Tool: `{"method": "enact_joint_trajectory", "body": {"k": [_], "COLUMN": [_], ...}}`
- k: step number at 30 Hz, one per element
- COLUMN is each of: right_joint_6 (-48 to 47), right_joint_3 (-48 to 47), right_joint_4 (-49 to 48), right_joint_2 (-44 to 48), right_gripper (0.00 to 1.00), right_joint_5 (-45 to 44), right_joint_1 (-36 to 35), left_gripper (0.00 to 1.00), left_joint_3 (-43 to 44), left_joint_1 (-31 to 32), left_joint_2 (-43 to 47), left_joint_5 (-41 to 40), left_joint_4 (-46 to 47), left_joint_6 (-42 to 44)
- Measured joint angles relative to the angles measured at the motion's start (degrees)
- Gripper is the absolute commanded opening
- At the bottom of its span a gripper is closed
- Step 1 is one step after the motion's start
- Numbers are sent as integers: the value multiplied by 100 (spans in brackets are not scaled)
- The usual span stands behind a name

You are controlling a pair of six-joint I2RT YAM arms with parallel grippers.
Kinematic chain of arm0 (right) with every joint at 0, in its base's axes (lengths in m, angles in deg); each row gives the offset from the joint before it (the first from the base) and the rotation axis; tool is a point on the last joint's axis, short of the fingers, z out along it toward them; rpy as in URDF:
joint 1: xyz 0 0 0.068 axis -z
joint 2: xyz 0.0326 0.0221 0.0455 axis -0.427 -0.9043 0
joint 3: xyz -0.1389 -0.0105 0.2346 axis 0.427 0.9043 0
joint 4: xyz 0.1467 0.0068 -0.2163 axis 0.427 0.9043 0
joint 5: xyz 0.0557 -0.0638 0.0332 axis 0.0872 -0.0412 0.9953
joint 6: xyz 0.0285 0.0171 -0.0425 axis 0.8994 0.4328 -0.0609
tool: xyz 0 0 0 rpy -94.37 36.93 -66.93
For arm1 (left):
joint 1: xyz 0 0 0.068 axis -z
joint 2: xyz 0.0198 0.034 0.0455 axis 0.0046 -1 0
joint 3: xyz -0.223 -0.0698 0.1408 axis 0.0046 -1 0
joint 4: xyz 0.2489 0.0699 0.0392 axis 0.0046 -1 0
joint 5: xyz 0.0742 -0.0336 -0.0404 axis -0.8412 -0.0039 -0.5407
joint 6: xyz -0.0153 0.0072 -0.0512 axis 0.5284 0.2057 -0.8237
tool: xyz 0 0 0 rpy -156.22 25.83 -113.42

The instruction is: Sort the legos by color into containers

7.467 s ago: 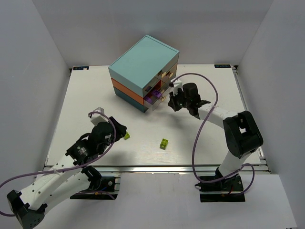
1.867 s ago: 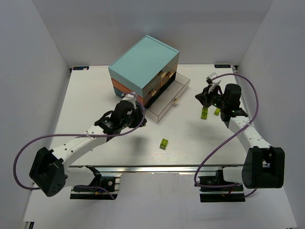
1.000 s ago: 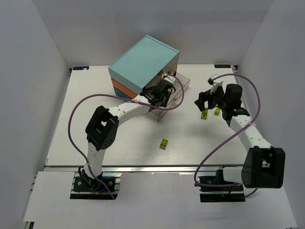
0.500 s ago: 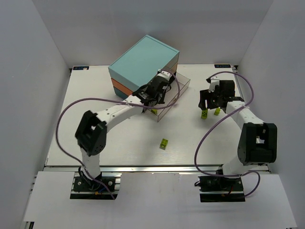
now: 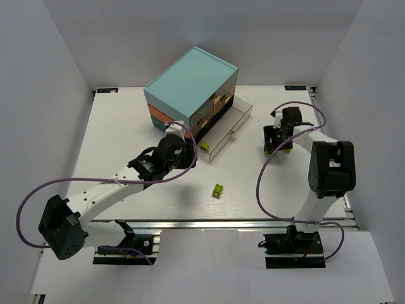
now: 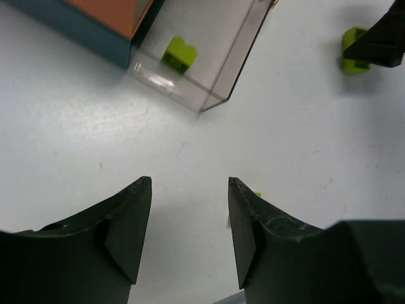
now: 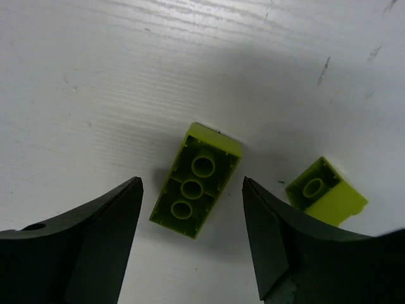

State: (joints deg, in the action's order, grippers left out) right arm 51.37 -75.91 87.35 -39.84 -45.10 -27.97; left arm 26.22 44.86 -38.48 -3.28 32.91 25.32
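— Legos (image 5: 218, 190) first: where, and with what room around?

— Four yellow-green in sight. Lone brick (image 5: 218, 190) on the bare desk (image 5: 126, 126), front middle, well apart from all else. Another brick (image 6: 178, 54) inside the clear drawer (image 6: 212, 76), at its near end, close to the chest (image 5: 190, 88). Two more out to the right, near the desk's right edge.

— Edges to mind?

— Drawer pulled out from the chest's bottom layer, jutting toward the right. Chest itself at the far middle. White walls (image 5: 50, 95) close on the left, right and far sides. Open desk between the drawer front and the right-hand pair, and wide open desk on the left.

— Left pincer (image 6: 190, 215)?

— Spread, holding nothing. Hovering over the desk just on the near side of the drawer's corner, with the drawer brick ahead of its fingers and apart from them.

— Right pincer (image 7: 191, 196)?

— Spread as well, low over the desk. Long brick (image 7: 196, 180) lying hollow side up right between the fingers (image 7: 107, 234), tilted a little, with a gap on each side. Small brick (image 7: 326, 193) just beside it, outside the right-hand finger, apart from the long one.
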Motion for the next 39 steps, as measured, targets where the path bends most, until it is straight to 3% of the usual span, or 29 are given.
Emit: {"method": "enact_joint_trajectory", "body": {"k": [2,5,6,9,11,17,23,25,26,28,29,32,35,39], "right_joint_6": [35,76,94,101,2,-658,-682,-468,-348,-173,-70,42,109,125], "right_joint_3": [-11,-68,-96,-109,-118,-647,-1965,-2684,-2979,-3429,-3510,-3523,-3456,-3324], "right_joint_4": [44,74,76,90,98,227,-313,-505,-627,-695,-634,-636,-634,-636], "right_joint_2": [-149,-282,-293,-293,-291,-282,-448,-785,-975,-1314,-1421,-1620,-1755,-1762], "right_gripper": [63,43,29,7,0,0,0,7,16,25,35,47,57,63], "right_joint_5": [-11,-57,-66,-35,144,1869,2953,3056,3060,3012,2997,2850,2732,2706], "right_joint_1": [-4,-11,-9,-9,-11,-212,-1012,-1276,-1377,-1528,-1552,-1585,-1615,-1644], "left_gripper": [62,62,62,63,64,71,73,74,75,76,76,77,78,78], "left_joint_3": [-273,-455,-455,-455,-457,-684,-741,-743,-743,-748,-748,-750,-748,-603], "left_joint_1": [9,22,22,28,48,151,238,278,293,323,339,398,446,546], "left_joint_2": [125,205,205,205,205,229,153,151,151,151,151,151,105,-319], "left_joint_5": [4,59,79,109,151,476,739,774,782,789,796,802,833,957], "left_joint_4": [-55,-70,-76,-72,-68,181,205,208,210,210,208,210,258,354], "left_joint_6": [-199,-393,-435,-516,-546,-485,-391,-387,-387,-393,-396,-396,-369,-249]}}
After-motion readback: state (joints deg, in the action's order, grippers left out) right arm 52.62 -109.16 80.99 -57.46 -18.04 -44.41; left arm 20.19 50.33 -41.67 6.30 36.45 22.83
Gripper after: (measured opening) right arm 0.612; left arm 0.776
